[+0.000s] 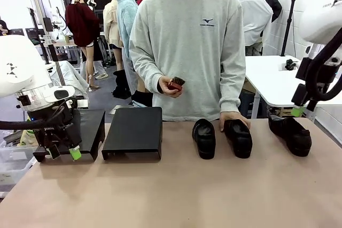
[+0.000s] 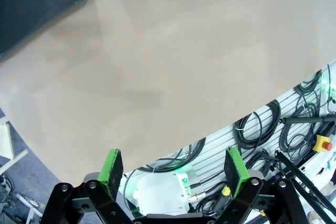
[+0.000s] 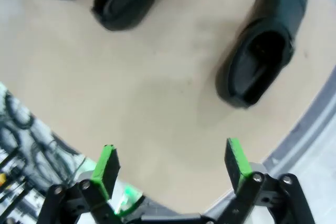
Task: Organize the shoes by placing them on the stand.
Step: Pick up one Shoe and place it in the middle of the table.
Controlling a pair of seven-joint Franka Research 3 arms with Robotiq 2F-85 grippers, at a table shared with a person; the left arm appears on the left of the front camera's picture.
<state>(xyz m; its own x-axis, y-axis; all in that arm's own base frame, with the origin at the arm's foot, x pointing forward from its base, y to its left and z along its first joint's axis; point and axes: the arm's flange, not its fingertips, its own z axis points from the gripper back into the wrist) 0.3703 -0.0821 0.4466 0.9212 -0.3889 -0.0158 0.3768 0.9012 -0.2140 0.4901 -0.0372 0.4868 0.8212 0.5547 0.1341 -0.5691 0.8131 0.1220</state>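
On the tan table [image 1: 171, 196] the stand [image 1: 132, 131] sits toward the robot's left as two low black units side by side. The outer unit [image 1: 92, 125] is partly hidden behind the left arm. Three black shoes stand in a row on the table surface to the right of the stand. The inner shoe [image 1: 204, 138] is just beside the middle shoe [image 1: 238, 138], and the outer shoe [image 1: 290, 134] lies apart from them near the table's right edge, turned at a slight angle. A person in a grey sweatshirt stands at the far side. One hand [image 1: 233, 117] rests on the back of the middle shoe, and the other hand [image 1: 165, 87] holds a small dark and red object [image 1: 176, 82] at waist height. The left tool [image 2: 173, 163] hangs low over the table's left edge, in front of the outer unit. Its fingers are spread wide with nothing between them. In its wrist view the green pads [image 2: 112, 166] frame bare table, with coiled cables [image 2: 262, 129] past the edge and a corner of the stand at the top left. The right tool [image 3: 170, 156] is held up over the right side of the table, its fingers also spread wide and empty. Its wrist view looks down on the outer shoe's opening, with bare table between shoe and fingers.
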